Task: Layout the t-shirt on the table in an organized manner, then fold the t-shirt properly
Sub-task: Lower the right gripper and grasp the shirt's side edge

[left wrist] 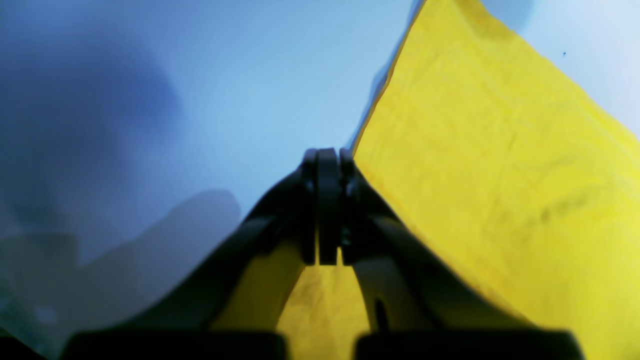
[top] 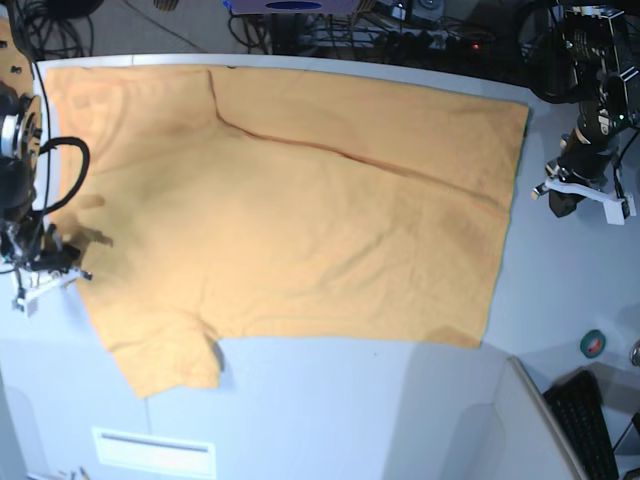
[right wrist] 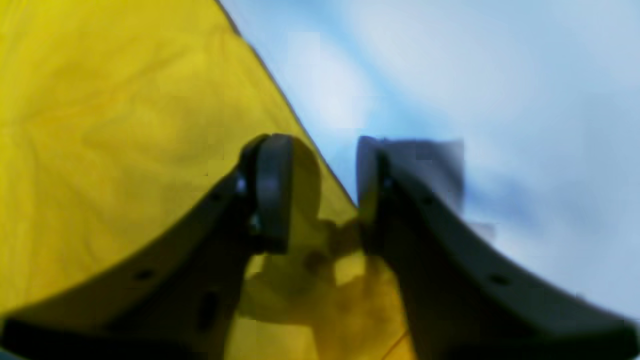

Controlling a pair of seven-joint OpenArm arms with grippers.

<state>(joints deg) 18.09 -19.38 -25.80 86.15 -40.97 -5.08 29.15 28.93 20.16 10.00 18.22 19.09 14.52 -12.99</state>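
Observation:
The orange-yellow t-shirt lies spread flat across the pale table, with one sleeve at the front left. My right gripper is at the shirt's left edge. In its wrist view the right gripper has its fingers apart, the shirt edge runs between them, and a bunch of cloth sits low in the gap. My left gripper hovers just off the shirt's right edge. In its wrist view the left gripper is shut beside the shirt edge, with nothing visibly pinched.
A green tape roll and a black keyboard sit at the front right. A white label lies at the table's front edge. Cables and equipment crowd the back edge.

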